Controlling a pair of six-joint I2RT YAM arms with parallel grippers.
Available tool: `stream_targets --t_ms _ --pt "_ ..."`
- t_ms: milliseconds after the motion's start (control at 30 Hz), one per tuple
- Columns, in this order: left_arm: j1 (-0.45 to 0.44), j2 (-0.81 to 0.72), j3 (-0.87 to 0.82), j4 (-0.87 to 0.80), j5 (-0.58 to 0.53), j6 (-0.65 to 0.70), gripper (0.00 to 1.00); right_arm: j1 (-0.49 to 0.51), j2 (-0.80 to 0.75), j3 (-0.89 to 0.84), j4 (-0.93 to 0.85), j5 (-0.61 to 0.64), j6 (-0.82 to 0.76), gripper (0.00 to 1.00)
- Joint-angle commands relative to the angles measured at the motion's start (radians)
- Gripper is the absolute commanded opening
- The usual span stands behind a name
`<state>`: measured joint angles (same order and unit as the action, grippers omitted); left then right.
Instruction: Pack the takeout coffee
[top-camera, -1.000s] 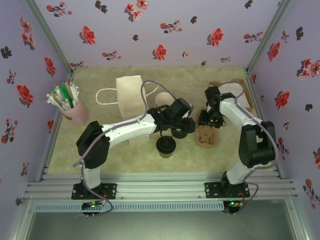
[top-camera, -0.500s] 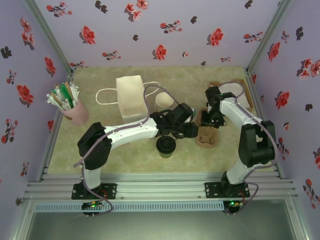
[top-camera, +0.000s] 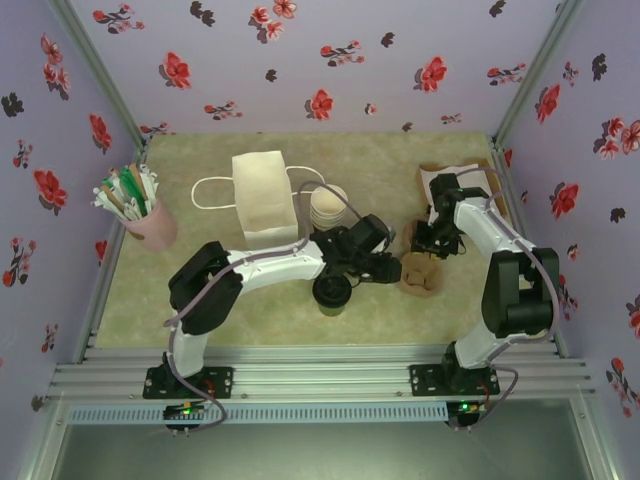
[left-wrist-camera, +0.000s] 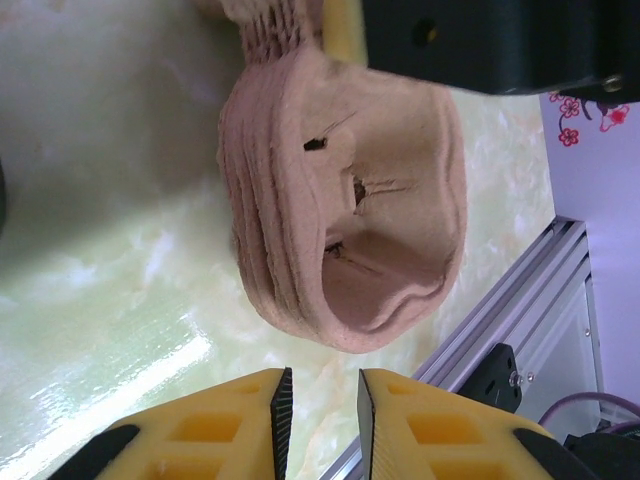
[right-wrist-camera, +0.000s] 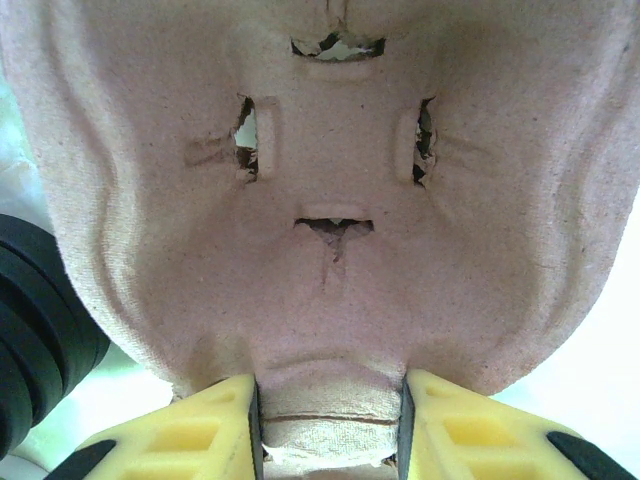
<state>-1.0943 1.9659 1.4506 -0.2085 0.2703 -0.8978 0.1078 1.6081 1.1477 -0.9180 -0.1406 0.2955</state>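
Observation:
The takeout coffee (top-camera: 332, 292), a small dark cup with a black lid, stands in the middle of the mat just near of my left forearm. A brown pulp cup carrier (top-camera: 422, 275) sits to its right. My right gripper (top-camera: 433, 246) is shut on the carrier's narrow middle; in the right wrist view the carrier (right-wrist-camera: 330, 180) has its middle bridge pinched in that gripper (right-wrist-camera: 330, 425). My left gripper (top-camera: 394, 268) sits just left of the carrier. The left wrist view shows the left gripper (left-wrist-camera: 324, 420) narrowly open with nothing in it, a short way from the carrier (left-wrist-camera: 350, 200).
A white paper bag (top-camera: 264, 198) with a handle stands at the back, with a stack of cream-rimmed cups (top-camera: 328, 205) to its right. A pink cup of stirrers (top-camera: 148, 222) is at the left. A black ribbed shape (right-wrist-camera: 35, 330) lies beside the carrier.
My left gripper moved right toward the carrier and opened slightly. My right gripper closed on the carrier's middle and shifted a little right with it.

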Motion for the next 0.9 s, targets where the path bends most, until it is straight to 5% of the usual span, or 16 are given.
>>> stream_targets --t_ms 0,867 --pt "-0.001 0.034 -0.016 0.065 0.048 -0.042 0.26 -0.009 -0.021 -0.013 -0.018 -0.03 -0.015 0.36" --pt "0.044 0.073 -0.095 0.228 0.112 -0.142 0.24 -0.016 -0.013 -0.013 -0.016 -0.051 -0.015 0.35"
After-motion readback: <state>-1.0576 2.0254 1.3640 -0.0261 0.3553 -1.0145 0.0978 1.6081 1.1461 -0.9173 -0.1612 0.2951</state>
